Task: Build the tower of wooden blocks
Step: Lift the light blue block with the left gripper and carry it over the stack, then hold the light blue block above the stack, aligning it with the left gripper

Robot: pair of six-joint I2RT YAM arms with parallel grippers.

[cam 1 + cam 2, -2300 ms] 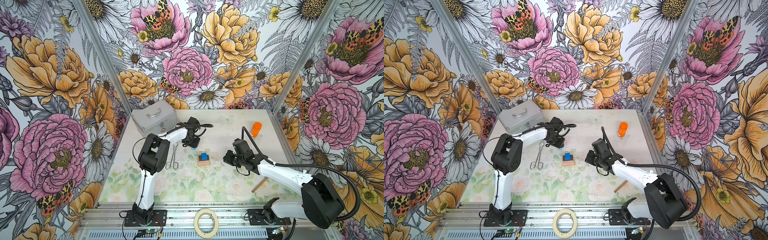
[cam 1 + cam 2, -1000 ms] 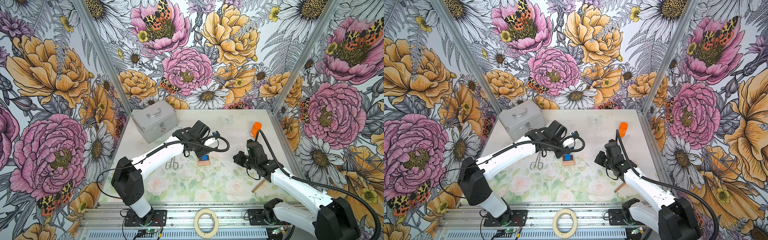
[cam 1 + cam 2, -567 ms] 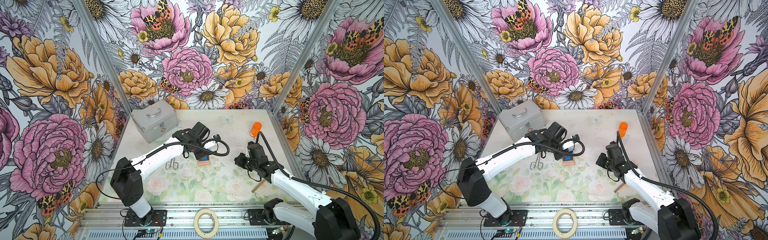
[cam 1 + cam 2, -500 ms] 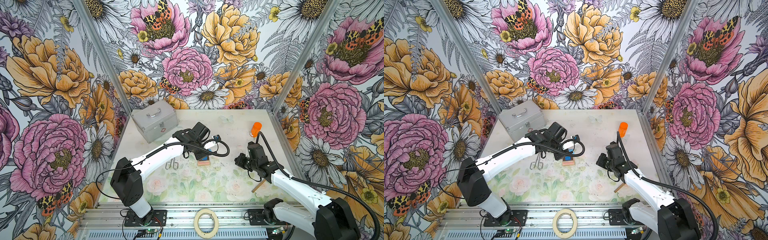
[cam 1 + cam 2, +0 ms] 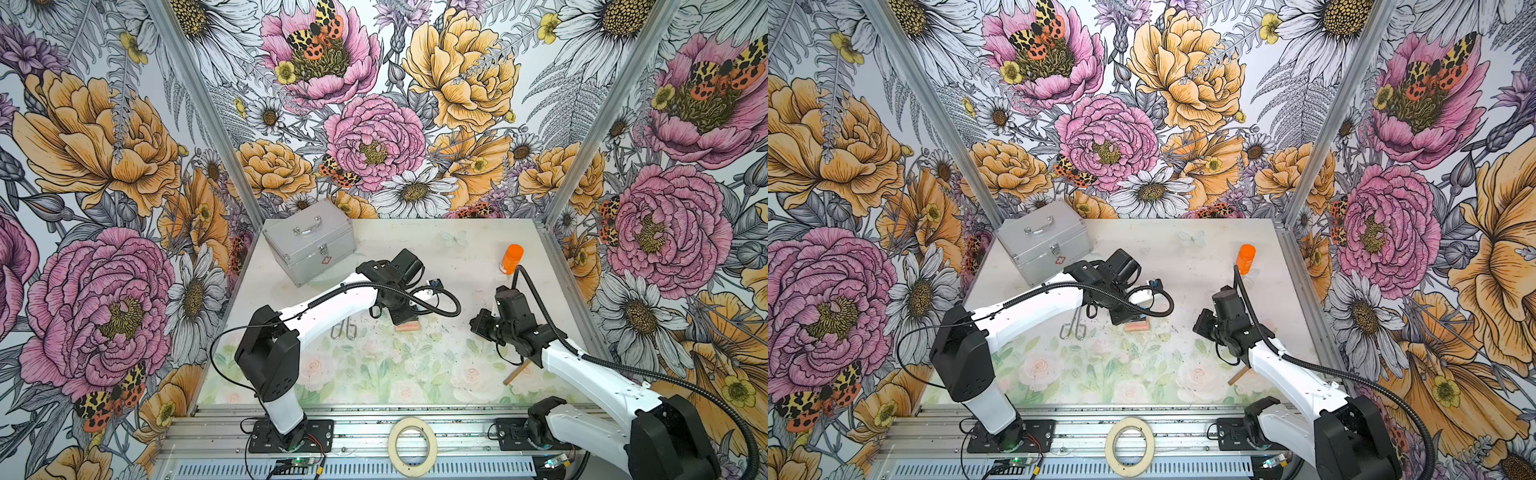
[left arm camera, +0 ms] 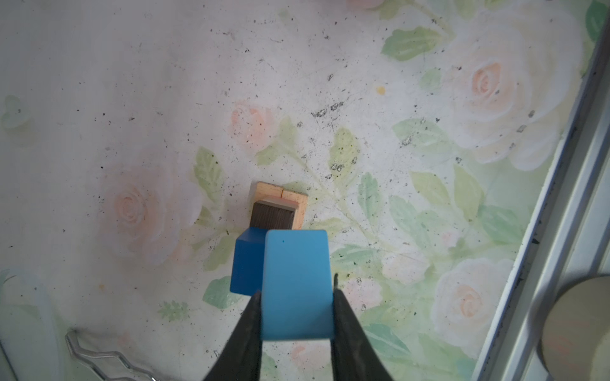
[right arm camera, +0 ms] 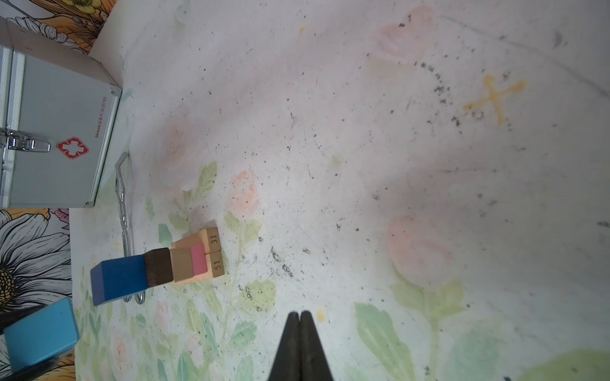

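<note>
Left gripper point(image 6: 297, 293) clamps a light blue block point(image 6: 296, 264) over the tower point(image 7: 185, 267) beside the tongs point(image 7: 123, 204), next needs lining up on the dark blue top cube point(image 7: 118, 280) and letting go; right gripper point(image 7: 299, 318) closed, empty

1. The worktop point(image 5: 415, 374) is white, printed with faded pink roses and green leaves and peppered with dark specks; a yellow cross mark point(image 7: 493, 99) is painted on it
2. The wood block tower point(image 7: 185, 264) has tan base blocks stamped with brown numerals, then pink, tan and dark brown layers, and a deep blue cube point(image 7: 118, 280)
3. The light blue block point(image 6: 297, 283) sits between the black left fingers point(image 6: 246, 333); the right fingers point(image 7: 290, 346) are black too
4. The case point(image 5: 309, 245), upper left of the worktop in both top views, is silver with a red cross emblem
5. The bottle point(image 5: 512, 257) is orange
6. The walls point(image 5: 104, 166) show pink peonies, orange-yellow blooms, white daisies and orange-and-black spotted moths
7. The left arm point(image 5: 332, 307) and right arm point(image 5: 594, 374) are white with black joints
8. The tape ring point(image 5: 411, 455) is cream
</note>
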